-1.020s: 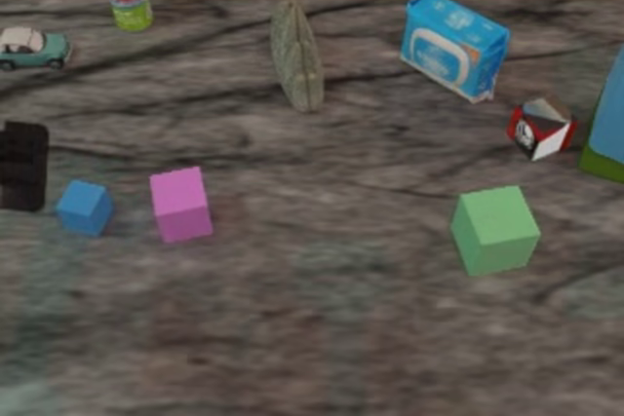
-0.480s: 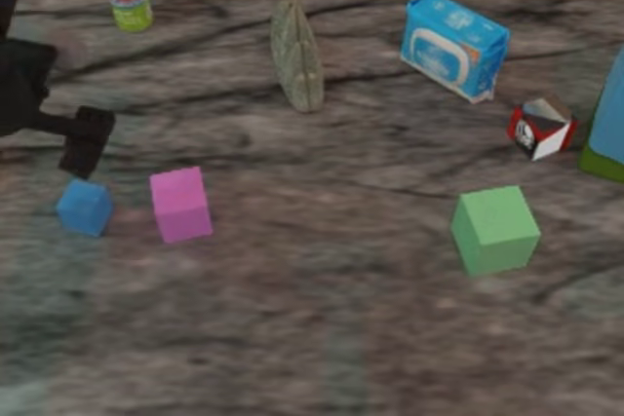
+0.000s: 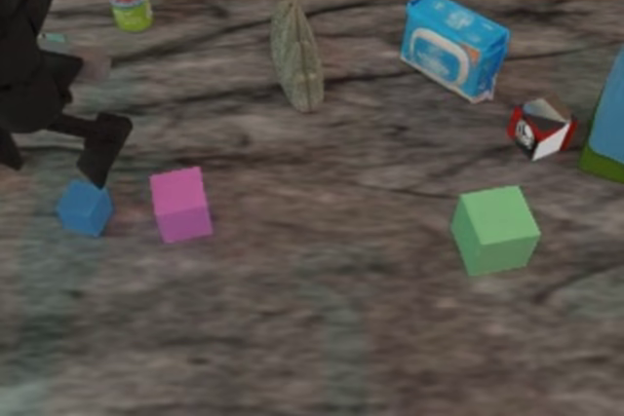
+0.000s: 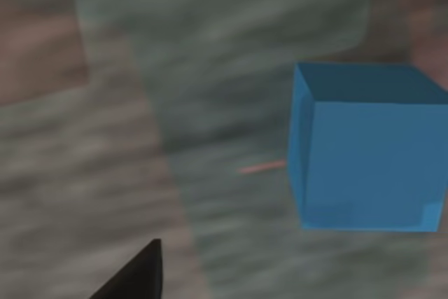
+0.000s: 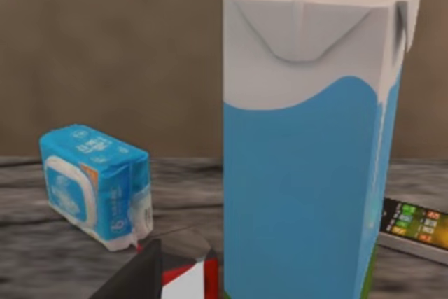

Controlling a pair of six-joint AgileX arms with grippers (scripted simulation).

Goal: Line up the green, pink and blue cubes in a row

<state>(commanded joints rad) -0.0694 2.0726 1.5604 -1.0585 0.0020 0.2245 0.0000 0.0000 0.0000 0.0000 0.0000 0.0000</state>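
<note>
The left tool (image 3: 93, 158) (grip state unclear) hangs above the blue cube (image 3: 84, 208); an off-centre descent could knock it aside.

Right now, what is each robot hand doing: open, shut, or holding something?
Left hand: just above the blue cube, holding nothing; open or shut cannot be told.
Right hand: barely in view near the milk carton; cannot be told.

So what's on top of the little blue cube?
Nothing sits on the blue cube. The left gripper hangs just above it; the table under it is hidden.
</note>
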